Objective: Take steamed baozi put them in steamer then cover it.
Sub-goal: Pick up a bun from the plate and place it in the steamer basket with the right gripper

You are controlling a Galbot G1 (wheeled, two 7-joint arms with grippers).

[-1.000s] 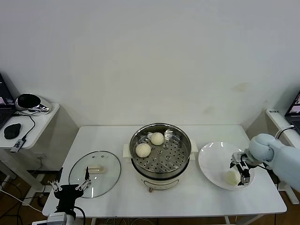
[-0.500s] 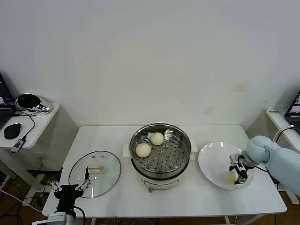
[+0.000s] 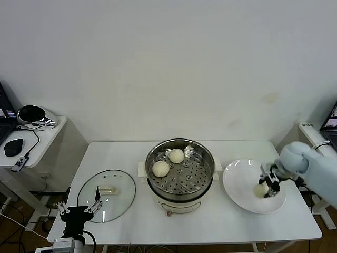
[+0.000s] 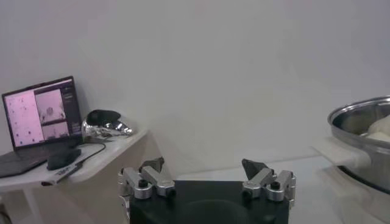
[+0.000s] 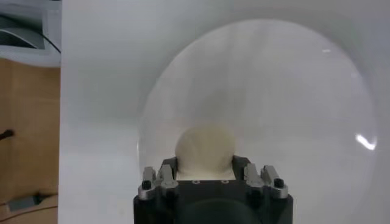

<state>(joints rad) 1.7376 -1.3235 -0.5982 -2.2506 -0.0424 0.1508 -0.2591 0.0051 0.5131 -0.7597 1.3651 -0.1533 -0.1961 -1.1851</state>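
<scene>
Two pale baozi [image 3: 177, 155] [image 3: 160, 168] lie on the perforated tray of the steel steamer [image 3: 154, 152] at the table's middle. My right gripper [image 3: 268, 187] is shut on a third baozi [image 3: 260, 190] over the white plate [image 3: 238, 182] at the right; in the right wrist view that baozi [image 5: 205, 150] sits squeezed between the jaws, above the plate [image 5: 292, 91]. My left gripper [image 3: 79, 212] is parked high at the table's front left, open and empty; in the left wrist view it [image 4: 207, 176] is spread wide. The steamer's rim [image 4: 359, 115] shows at the side of that view.
The glass lid [image 3: 118, 197] with a cream handle lies flat on the table left of the steamer. A side table [image 3: 50, 129] with a shiny helmet-like object [image 3: 31, 114], a mouse and a laptop stands to the far left. Another laptop is at the far right edge.
My right gripper has closed on the baozi on the plate and lifted it slightly toward the plate's middle. The left arm has not moved.
</scene>
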